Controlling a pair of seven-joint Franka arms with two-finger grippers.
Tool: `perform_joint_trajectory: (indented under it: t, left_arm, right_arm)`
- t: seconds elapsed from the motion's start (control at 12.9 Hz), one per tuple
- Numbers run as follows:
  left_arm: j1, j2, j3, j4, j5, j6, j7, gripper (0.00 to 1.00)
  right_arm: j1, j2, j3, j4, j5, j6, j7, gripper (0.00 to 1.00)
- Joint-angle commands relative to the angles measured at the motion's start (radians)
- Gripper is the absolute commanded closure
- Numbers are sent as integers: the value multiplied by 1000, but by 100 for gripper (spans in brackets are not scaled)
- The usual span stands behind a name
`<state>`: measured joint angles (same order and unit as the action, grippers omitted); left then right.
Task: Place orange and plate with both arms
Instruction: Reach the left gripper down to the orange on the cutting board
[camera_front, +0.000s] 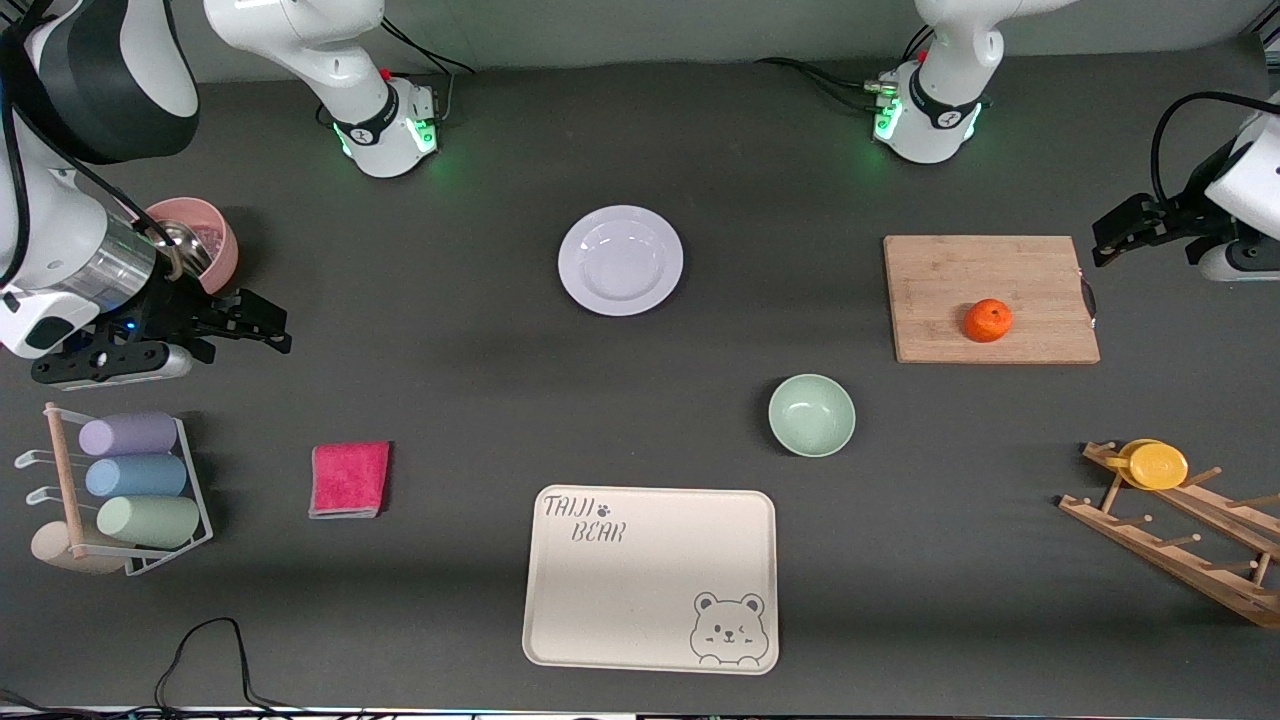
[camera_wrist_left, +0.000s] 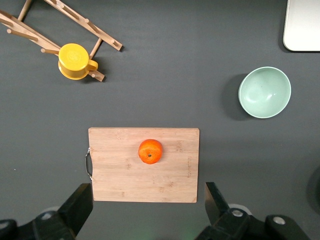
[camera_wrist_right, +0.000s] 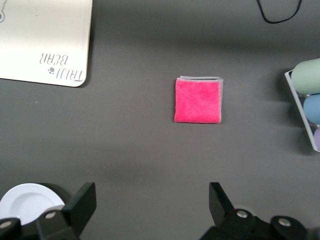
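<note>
Dark bench is showing the orange (camera_front: 988, 320) lying near the left arm's end, under the left gripper (camera_wrist_left: 149, 210) (jaws spread), while the plate (camera_front: 620, 260) is sitting mid-bench, closer to the right gripper (camera_wrist_right: 151, 212), also spread.

A robotics lab: two bench-mounted arms over a dark table (camera_front: 480, 380) of staged kitchenware.

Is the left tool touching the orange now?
Apart. The left wrist view shows the orange alone on the board, with bare wood between it and the open left tool. In the front view that tool is off the board's edge.
</note>
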<state>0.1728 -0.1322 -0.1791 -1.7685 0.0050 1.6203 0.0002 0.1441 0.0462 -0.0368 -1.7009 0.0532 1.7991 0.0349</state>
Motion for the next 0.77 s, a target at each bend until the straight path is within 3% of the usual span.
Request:
perform_joint_trajectory:
  t: [0.0,0.39,0.54,0.7]
  left_arm:
    - [-6,13,6,35,-7,-30,18,0]
    - [-4,26,9,-9,21,-49,31,0]
    - [-1,28,9,-142,76,52,26,0]
    - [43,3,12,-344,76,288,26,0]
  right_arm:
    - [12,0,-3,26,-48,-26,23,0]
    - [11,-12,-6,33,-47,-73,23,0]
    - [11,-12,-8,30,-47,-83,25,0]
    - [11,-14,-8,33,-42,-84,23,0]
